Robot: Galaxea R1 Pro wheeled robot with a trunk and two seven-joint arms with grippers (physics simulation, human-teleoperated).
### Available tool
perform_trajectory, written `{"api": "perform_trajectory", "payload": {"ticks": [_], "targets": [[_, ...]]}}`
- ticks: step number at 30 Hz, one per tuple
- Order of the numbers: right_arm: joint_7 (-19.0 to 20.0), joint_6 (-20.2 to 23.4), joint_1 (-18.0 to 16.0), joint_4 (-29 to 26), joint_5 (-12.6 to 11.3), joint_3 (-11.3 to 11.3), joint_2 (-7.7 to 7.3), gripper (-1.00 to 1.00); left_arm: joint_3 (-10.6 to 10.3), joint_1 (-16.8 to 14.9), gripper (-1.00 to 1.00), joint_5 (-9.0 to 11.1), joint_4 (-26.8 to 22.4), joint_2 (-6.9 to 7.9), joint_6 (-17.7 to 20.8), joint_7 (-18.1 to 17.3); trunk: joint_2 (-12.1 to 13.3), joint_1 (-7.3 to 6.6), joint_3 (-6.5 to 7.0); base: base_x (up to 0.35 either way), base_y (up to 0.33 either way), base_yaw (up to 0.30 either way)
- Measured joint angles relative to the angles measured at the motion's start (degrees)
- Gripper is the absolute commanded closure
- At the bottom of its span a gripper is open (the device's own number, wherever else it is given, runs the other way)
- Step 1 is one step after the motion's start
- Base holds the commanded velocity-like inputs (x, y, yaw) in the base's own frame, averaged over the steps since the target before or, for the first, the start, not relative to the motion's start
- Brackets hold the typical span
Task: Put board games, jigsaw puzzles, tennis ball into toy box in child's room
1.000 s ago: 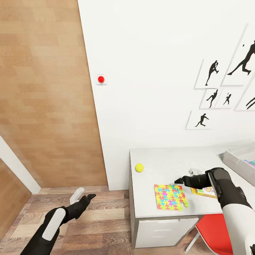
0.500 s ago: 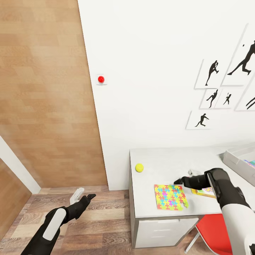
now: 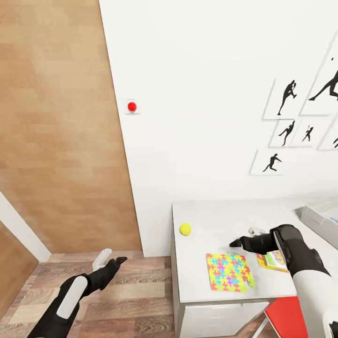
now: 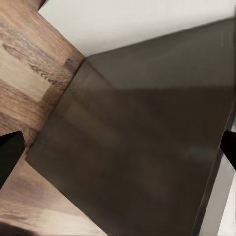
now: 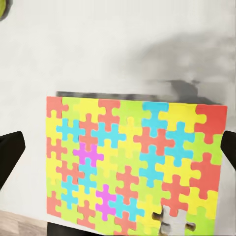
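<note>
One jigsaw puzzle (image 5: 132,164) under spread right gripper (image 3: 241,241) | left gripper (image 3: 109,259) apparently open | risk: thin slab slips, flush on table (image 3: 211,216)

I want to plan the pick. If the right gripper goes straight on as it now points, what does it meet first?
Most likely the jigsaw puzzle on the table: the open right gripper hovers above with the puzzle straight ahead in its wrist view, though depth is unclear.
</note>
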Motion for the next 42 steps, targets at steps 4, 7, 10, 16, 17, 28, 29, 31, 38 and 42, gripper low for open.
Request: {"api": "perform_trajectory", "payload": {"ticks": [4,7,10,16,17,28,29,31,38,42], "targets": [[-0.52,0.00,-0.48,1.61,-0.02,0.00,-0.08,-1.00,-0.03,0.00,-1.00,0.00,0.02,-0.02,-0.04,-0.04,0.00,0.01,0.00,0.262,0.000,0.000],[-1.44,-0.01,-1.03,3.20,-0.17,0.01,-0.17,-1.00,-0.05,0.00,-1.00,0.00,0.01,-0.02,-0.05,-0.04,0.01,0.01,0.00,0.168,0.000,0.000],[-2.55,-0.01,-1.54,4.77,-0.32,-0.01,-0.26,-1.00,-0.07,0.00,-1.00,-0.01,0.01,-0.03,-0.06,-0.02,0.01,0.02,0.00,0.107,0.000,0.000],[-4.06,0.00,-2.08,6.68,-0.54,-0.03,-0.31,-1.00,-0.08,0.00,-1.00,-0.01,0.01,-0.03,-0.08,-0.01,0.01,0.02,0.00,0.056,0.000,0.000],[-4.07,0.01,-2.09,6.69,-0.56,-0.03,-0.31,-1.00,-0.08,0.00,-1.00,-0.01,0.00,-0.03,-0.08,-0.01,0.01,0.02,0.00,0.033,0.000,0.000],[-4.55,0.00,-2.11,7.81,-0.63,-0.09,-0.46,-1.00,-0.08,0.00,-1.00,-0.08,0.00,0.03,-0.09,0.00,0.01,0.03,0.00,0.014,0.000,0.000],[-4.56,0.00,-2.09,7.86,-0.60,-0.10,-0.57,-1.00,-0.08,0.00,-1.00,-0.08,0.00,0.04,-0.09,0.00,0.01,0.03,0.00,0.005,0.000,0.000],[-4.57,-0.01,-2.06,7.90,-0.56,-0.10,-0.75,-1.00,-0.07,0.00,-1.00,-0.09,0.00,0.04,-0.09,0.00,0.01,0.03,0.00,0.004,0.000,0.000],[-4.63,0.01,-1.84,7.98,-0.53,-0.09,-1.53,-1.00,-0.07,0.00,-1.00,-0.12,0.02,0.05,-0.09,0.00,0.01,0.03,0.00,0.002,0.000,0.000],[-4.58,0.00,-1.55,8.01,-0.48,-0.07,-1.86,-1.00,-0.08,0.00,-1.00,-0.15,0.03,0.05,-0.09,0.01,0.01,0.03,0.00,0.001,0.000,0.000]]}}
